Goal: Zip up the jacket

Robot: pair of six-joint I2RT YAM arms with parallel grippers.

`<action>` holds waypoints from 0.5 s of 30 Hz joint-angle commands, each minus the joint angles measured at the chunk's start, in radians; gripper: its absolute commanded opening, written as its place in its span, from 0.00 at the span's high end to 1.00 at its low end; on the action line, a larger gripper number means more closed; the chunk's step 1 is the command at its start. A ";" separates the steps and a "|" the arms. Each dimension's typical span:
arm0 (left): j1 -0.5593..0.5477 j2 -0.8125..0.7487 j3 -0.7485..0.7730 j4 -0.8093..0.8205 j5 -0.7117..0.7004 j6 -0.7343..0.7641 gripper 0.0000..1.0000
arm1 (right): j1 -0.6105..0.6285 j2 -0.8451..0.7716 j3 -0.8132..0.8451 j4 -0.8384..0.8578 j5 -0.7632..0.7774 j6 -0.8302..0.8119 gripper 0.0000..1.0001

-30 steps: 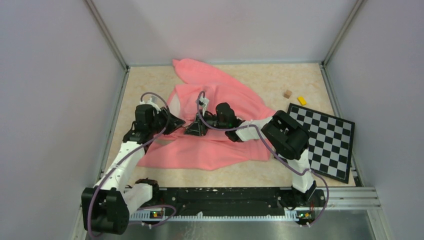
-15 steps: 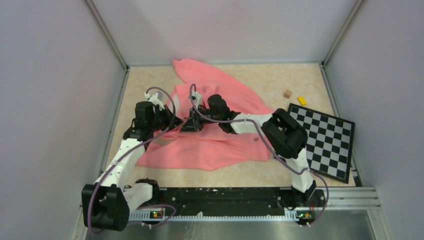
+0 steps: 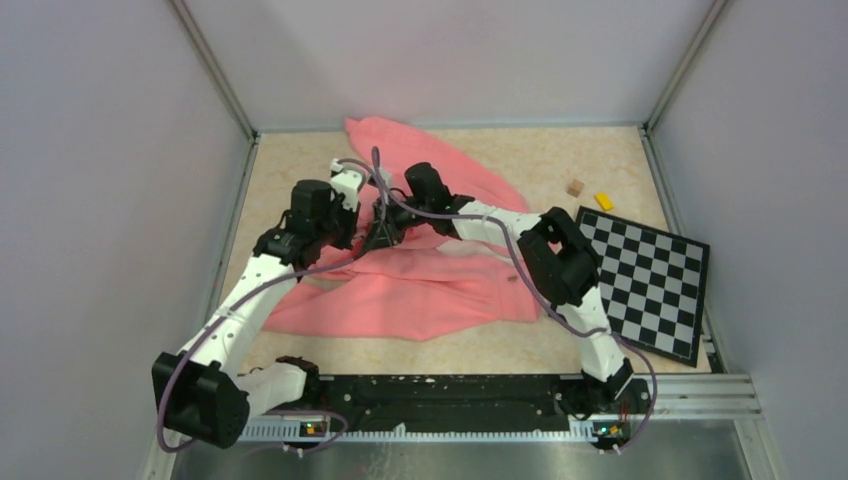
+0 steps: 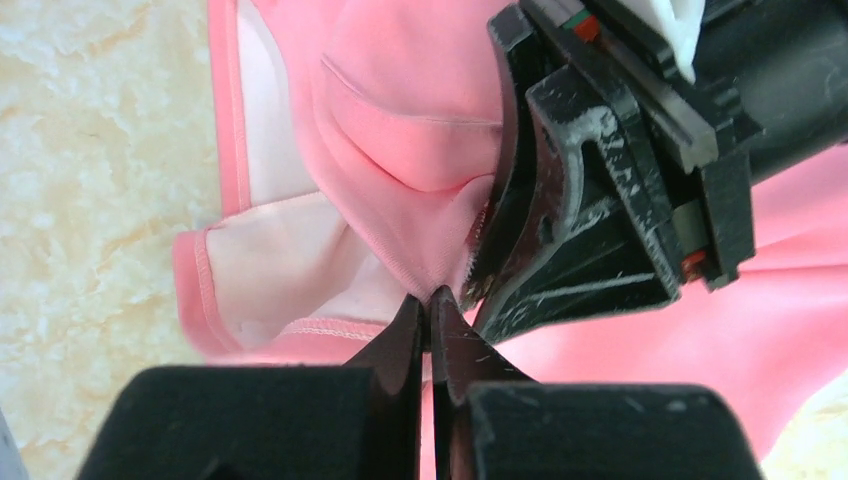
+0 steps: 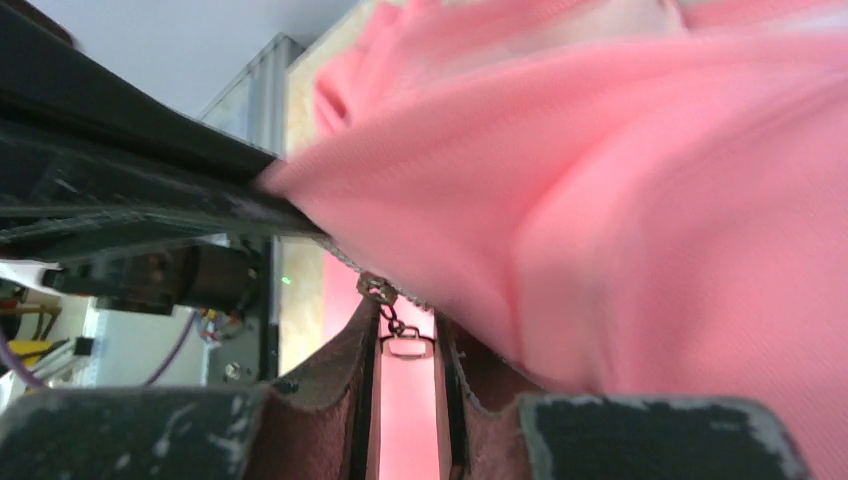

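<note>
Pink jacket [image 4: 400, 130] pinched in left pincer [image 4: 431, 300].

The jacket [image 3: 420, 295] is soft, matt cloth in a fine, even knit, with a paler, smoother lining [image 4: 290, 270] and neatly stitched hems. The zipper pull [image 5: 405, 346] is small, dull metal on a tiny chain. The right gripper [image 5: 403, 322] is matt black plastic, scuffed whitish along its edges. The tabletop [image 3: 590, 160] looks smooth, a mottled beige like stone-patterned laminate.
</note>
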 commanded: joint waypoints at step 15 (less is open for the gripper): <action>0.009 -0.052 0.110 0.268 -0.448 0.109 1.00 | -0.118 -0.012 -0.194 -0.156 0.112 -0.047 1.00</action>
